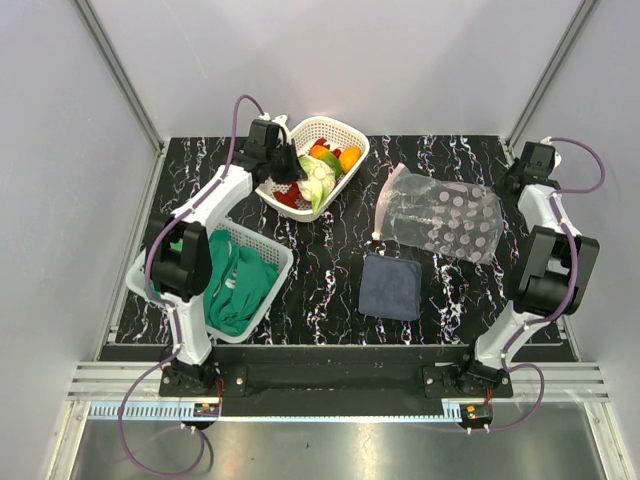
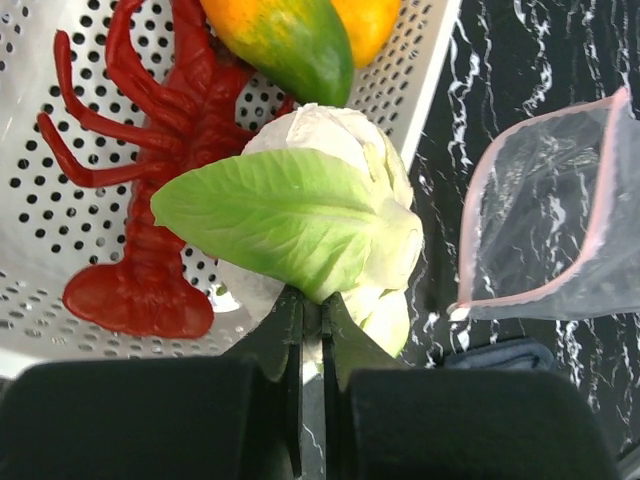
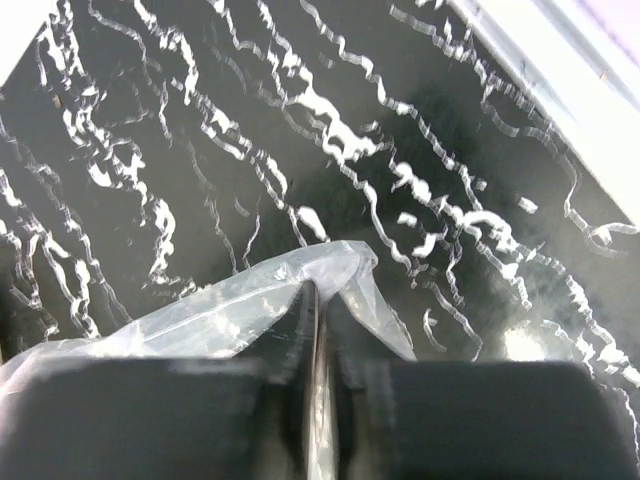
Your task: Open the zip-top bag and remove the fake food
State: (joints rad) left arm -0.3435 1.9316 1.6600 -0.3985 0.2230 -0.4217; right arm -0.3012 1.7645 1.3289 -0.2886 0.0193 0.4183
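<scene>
The zip-top bag [image 1: 440, 217] lies flat and clear on the black marbled table, its pink zip edge [image 2: 470, 215] gaping toward the basket. My right gripper [image 3: 322, 290] is shut on a corner of the bag [image 3: 330, 262], at the bag's right end [image 1: 512, 183]. The fake food sits in a white perforated basket [image 1: 345, 132]: a red lobster [image 2: 160, 150], a green-orange fruit [image 2: 290, 40] and an orange piece [image 2: 368, 25]. My left gripper [image 2: 320, 300] is shut on a green-and-white lettuce piece [image 2: 290, 215] at the basket's right rim [image 1: 318, 185].
A dark blue-grey folded cloth [image 1: 390, 286] lies in front of the bag. A second white basket [image 1: 278, 262] holding a green cloth [image 1: 238, 285] stands at the near left, beside the left arm. Grey walls close in the table on three sides.
</scene>
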